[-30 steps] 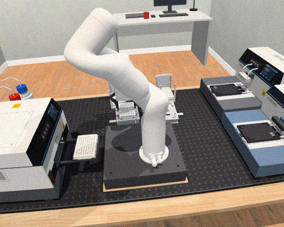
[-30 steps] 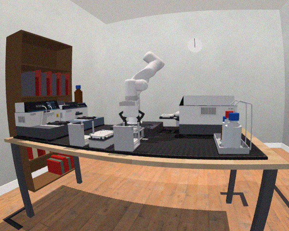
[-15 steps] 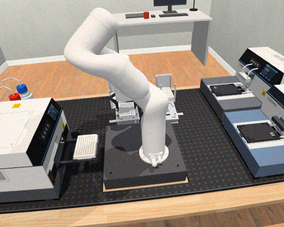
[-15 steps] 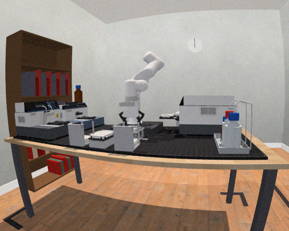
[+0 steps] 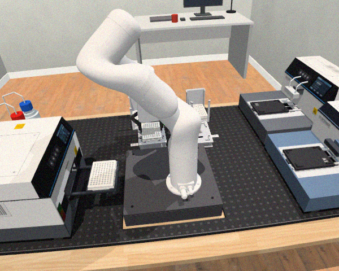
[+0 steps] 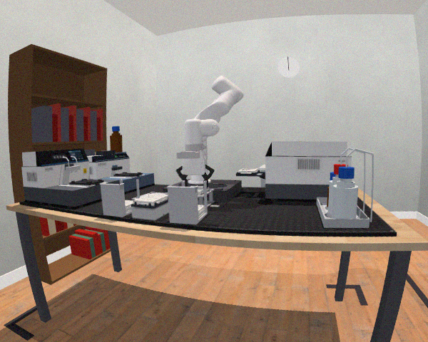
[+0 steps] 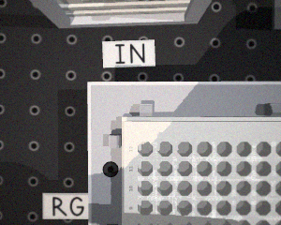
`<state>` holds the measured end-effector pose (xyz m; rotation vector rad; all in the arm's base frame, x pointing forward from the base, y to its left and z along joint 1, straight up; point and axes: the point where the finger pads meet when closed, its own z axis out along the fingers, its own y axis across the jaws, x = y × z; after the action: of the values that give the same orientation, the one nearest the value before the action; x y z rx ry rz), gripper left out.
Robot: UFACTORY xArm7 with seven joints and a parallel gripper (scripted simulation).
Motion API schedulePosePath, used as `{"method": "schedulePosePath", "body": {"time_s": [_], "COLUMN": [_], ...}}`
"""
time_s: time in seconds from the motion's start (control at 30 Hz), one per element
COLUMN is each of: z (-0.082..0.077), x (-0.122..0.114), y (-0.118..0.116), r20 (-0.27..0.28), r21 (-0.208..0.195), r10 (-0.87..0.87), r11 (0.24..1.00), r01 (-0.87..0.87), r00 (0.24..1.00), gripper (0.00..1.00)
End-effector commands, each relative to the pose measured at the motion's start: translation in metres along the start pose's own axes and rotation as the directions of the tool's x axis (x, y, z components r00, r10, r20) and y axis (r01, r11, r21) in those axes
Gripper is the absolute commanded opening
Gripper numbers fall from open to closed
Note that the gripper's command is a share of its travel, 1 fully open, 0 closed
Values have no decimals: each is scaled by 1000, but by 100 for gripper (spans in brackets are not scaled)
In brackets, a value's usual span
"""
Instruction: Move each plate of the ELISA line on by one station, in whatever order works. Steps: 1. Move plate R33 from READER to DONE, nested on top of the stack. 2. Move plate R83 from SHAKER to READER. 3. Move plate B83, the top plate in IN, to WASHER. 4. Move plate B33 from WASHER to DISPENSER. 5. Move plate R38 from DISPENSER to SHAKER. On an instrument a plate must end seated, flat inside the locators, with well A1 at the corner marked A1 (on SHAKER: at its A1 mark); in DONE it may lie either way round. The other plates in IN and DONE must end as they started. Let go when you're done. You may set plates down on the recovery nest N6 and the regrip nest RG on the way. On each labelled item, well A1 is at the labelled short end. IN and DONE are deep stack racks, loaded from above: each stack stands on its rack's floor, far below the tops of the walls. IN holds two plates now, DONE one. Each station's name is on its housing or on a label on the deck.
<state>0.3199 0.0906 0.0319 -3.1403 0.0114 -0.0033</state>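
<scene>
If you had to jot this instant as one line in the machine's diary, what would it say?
pincer: open, holding nothing | position: above plate seated on the RG nest | beside: IN rack | reader tray: plate present
</scene>
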Motion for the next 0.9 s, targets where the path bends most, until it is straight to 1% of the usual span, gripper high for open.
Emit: {"method": "schedulePosePath", "body": {"time_s": [0.0,0.37,0.87], "z": [1,4,4], "x": [1,1,1], "y": [0,0,0], "r20": [-2,-2,-2], "r21": [1,1,1], "r10": [0,0,0], "r11": [1000,1000,1000], "r01": [0,0,0], "r00": [1000,1000,1000], "gripper": [100,100,100]}}
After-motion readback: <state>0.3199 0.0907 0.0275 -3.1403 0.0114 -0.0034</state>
